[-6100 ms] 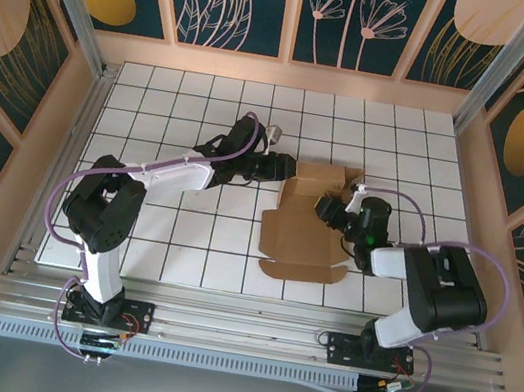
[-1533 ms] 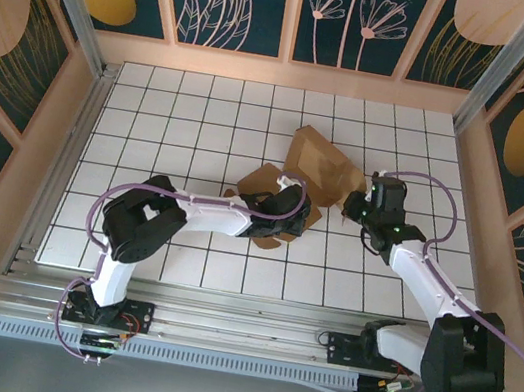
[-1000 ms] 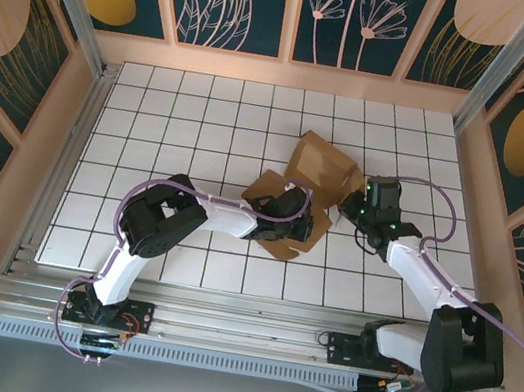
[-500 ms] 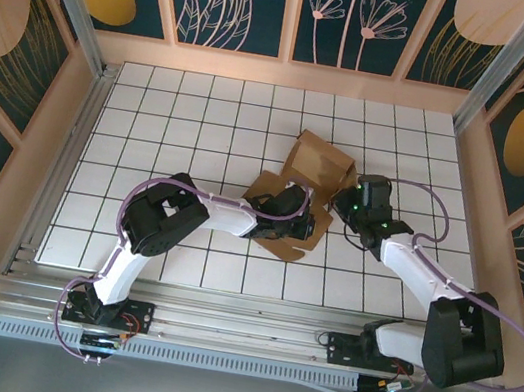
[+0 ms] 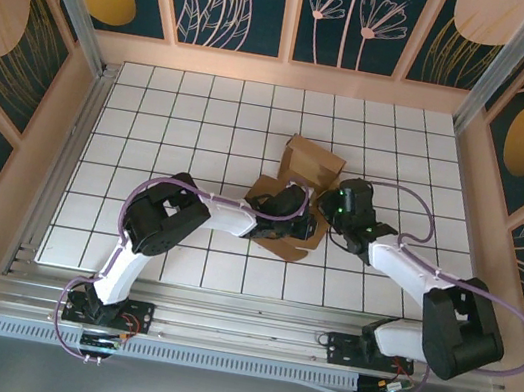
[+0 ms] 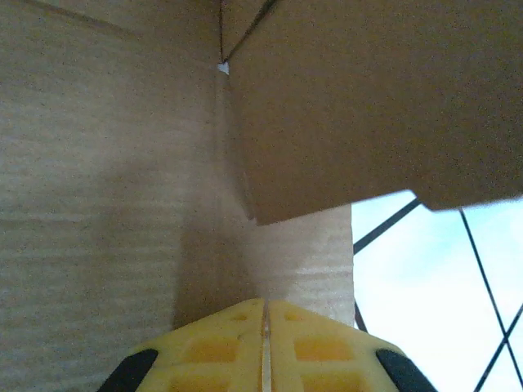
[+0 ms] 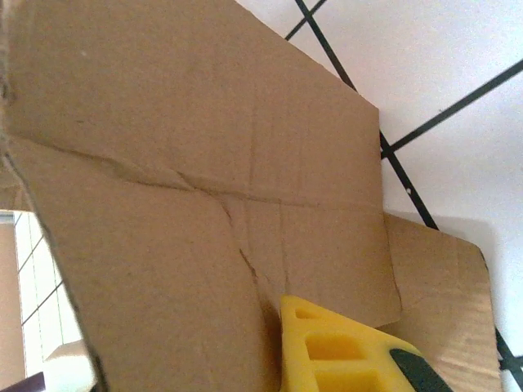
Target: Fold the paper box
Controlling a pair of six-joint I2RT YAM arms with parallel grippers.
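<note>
Paper box [image 5: 310, 164] looked light, bending at creases; left gripper [image 6: 263, 305] jaws were together against its base, right gripper [image 5: 328, 201] jaws clamped the raised flap's edge, a sensible hold.

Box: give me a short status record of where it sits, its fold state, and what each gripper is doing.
box: brown cardboard, mid-table, between the two arms
fold state: partly folded; one panel raised, other flaps low; not finished
left gripper: shut, tips at the cardboard by a folded corner
right gripper: shut on a box flap; one finger lies on the cardboard, the other is hidden behind it
</note>
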